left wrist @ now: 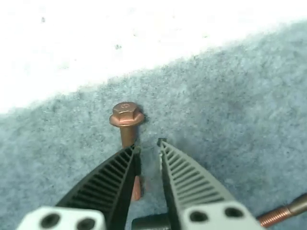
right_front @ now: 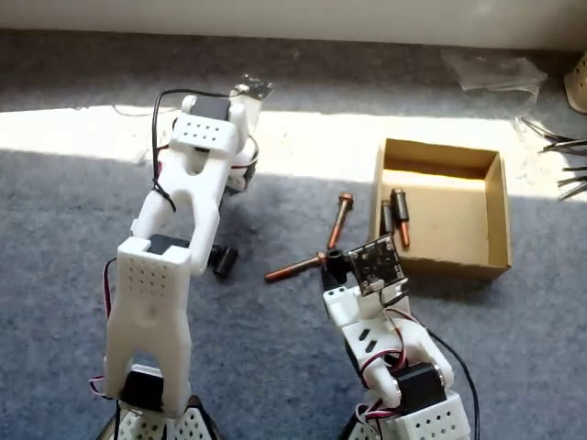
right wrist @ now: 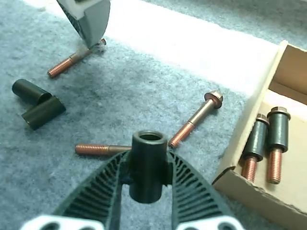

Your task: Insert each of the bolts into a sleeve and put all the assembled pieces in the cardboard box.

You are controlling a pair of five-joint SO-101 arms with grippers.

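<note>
On grey carpet (right_front: pixel 275 367) crossed by a band of sunlight, the right hand (right wrist: pixel 148 159) pinches a dark sleeve (right wrist: pixel 149 167) upright between its ribbed fingers, bore facing up, near the cardboard box (right_front: pixel 438 158). Inside the box, close to the wall nearest that hand, two assembled pieces (right wrist: pixel 276 139) lie side by side. Their bolt heads point toward the box's far side.

Just behind the held sleeve a loose bolt (right wrist: pixel 103 149) lies crosswise on the carpet, one end hidden by the sleeve. A second loose bolt (right wrist: pixel 199 117) lies at an angle near the box, apart from its wall. Farther off, two empty sleeves (right wrist: pixel 38 103) lie touching in a V.

Beyond them the left hand (left wrist: pixel 147 146) hangs low over a third bolt (left wrist: pixel 126 116), at the edge of the sunlit band, its fingers a narrow slit apart. The bolt's hexagonal head shows just past the fingertips, its shank runs under one finger, and its tip appears in the gap. The gap looks wider than the shank, and nothing is seen pinched there.

Metal tools (right_front: pixel 564 170) and a clear plastic bag (right_front: pixel 486 69) lie toward the carpet's far right, beyond the box.
</note>
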